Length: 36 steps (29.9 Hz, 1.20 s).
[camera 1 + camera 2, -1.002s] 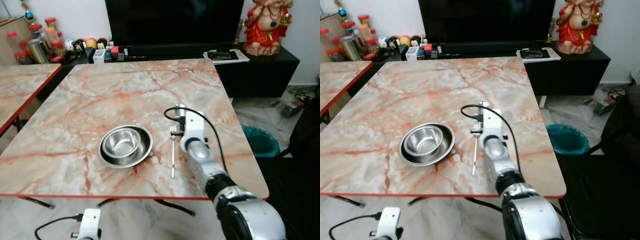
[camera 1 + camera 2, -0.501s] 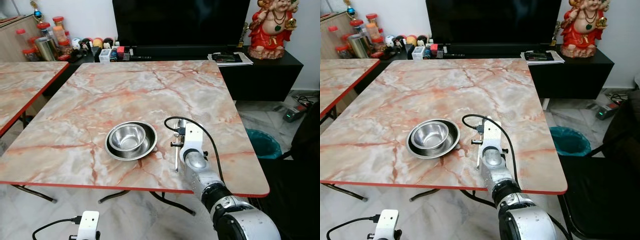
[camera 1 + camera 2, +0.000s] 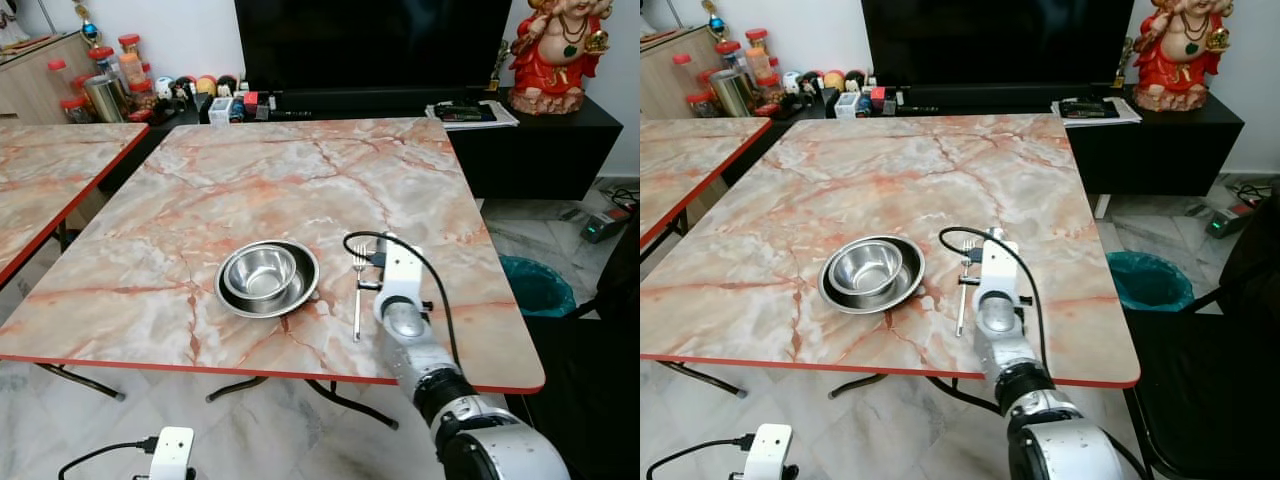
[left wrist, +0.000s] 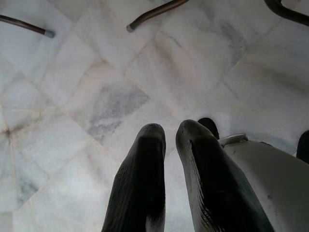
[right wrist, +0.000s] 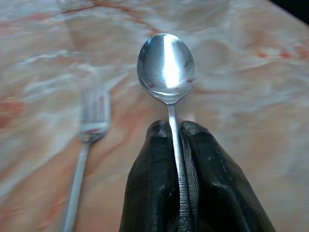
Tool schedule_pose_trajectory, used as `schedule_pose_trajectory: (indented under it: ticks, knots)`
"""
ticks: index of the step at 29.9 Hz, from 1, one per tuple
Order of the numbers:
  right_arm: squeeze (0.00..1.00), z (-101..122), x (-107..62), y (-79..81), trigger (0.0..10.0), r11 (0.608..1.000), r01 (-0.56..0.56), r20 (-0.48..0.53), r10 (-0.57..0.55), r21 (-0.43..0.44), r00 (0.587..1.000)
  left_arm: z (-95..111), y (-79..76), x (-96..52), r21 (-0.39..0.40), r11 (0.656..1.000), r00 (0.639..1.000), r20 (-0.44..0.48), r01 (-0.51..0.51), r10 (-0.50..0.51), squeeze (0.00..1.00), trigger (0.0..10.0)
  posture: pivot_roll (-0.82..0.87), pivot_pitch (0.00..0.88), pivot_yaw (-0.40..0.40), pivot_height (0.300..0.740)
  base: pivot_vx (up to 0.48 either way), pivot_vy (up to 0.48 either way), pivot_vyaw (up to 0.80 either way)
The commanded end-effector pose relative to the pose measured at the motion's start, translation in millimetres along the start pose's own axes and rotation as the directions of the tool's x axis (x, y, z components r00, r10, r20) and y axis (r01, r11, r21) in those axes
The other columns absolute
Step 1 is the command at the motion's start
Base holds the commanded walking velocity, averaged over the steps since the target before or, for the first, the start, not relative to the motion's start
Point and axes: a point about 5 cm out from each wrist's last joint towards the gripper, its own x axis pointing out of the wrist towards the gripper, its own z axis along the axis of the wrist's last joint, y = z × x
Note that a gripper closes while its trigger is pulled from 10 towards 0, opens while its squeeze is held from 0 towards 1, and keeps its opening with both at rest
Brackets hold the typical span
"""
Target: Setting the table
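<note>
A steel bowl [image 3: 263, 274] sits inside a steel plate [image 3: 303, 292] on the marble table [image 3: 280, 170]. Right of the plate lies a fork [image 3: 357, 295], tines pointing away from me. My right arm [image 3: 400, 300] reaches over the table just right of the fork. In the right wrist view my right gripper [image 5: 173, 126] is shut on the handle of a spoon [image 5: 166, 63], held low over the table with the fork [image 5: 89, 130] beside it. My left gripper [image 4: 169, 133] hangs over the floor with its fingers together and nothing in it.
A second marble table [image 3: 50, 190] stands to the left. Behind the table is a black TV cabinet [image 3: 520, 140] with jars [image 3: 100, 90] and a red statue [image 3: 560, 50]. A teal bin [image 3: 535, 285] and a dark chair [image 3: 600, 380] stand on the right.
The whole view has shifted, so the camera has moved. My right gripper stays just right of the fork, still holding the spoon. Bowl, plate and fork lie as before.
</note>
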Motion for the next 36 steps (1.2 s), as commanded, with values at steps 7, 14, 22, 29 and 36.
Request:
schedule_pose_trajectory:
  ticks: [7, 14, 22, 29, 36]
  knots:
    - [0.0, 0.7, 0.8, -5.9, 10.0, 0.999, 0.01, 0.01, -0.009, -0.038, 1.0, 5.8, -1.0, 1.4, -0.007, 1.0, 1.0, 0.015, -0.001, 0.001, 0.0, 10.0, 0.0, 0.0, 0.056, 0.74, 0.0, 0.0, 0.0]
    - [0.0, -8.6, 0.9, -10.4, 10.0, 0.998, 0.009, -0.042, -0.011, -0.055, 0.999, 3.5, -3.2, 1.1, -0.018, 1.0, 1.0, 0.01, -0.002, 0.002, 0.0, 10.0, 0.0, 0.0, 0.049, 0.74, 0.0, 0.0, 0.0]
    - [0.0, -6.2, 2.6, -11.4, 10.0, 0.997, 0.009, -0.047, -0.012, -0.075, 0.999, 3.2, -5.1, 1.2, -0.026, 1.0, 1.0, 0.008, 0.003, -0.003, 0.0, 10.0, 0.01, 0.0, 0.041, 0.74, 0.0, 0.0, 0.0]
    - [0.0, -6.5, 3.9, -15.4, 10.0, 0.996, 0.014, -0.059, -0.019, -0.089, 0.998, 2.6, -6.6, 1.3, -0.03, 1.0, 1.0, 0.005, 0.006, -0.006, 0.0, 10.0, 0.01, 0.0, 0.038, 0.74, 0.0, 0.0, 0.0]
    - [0.0, -8.6, 4.4, -17.8, 10.0, 0.995, 0.01, -0.071, -0.017, -0.1, 0.997, 1.7, -7.8, 1.2, -0.032, 0.999, 1.0, 0.003, 0.006, -0.006, 0.0, 10.0, 0.01, 0.0, 0.033, 0.74, 0.0, 0.0, 0.0]
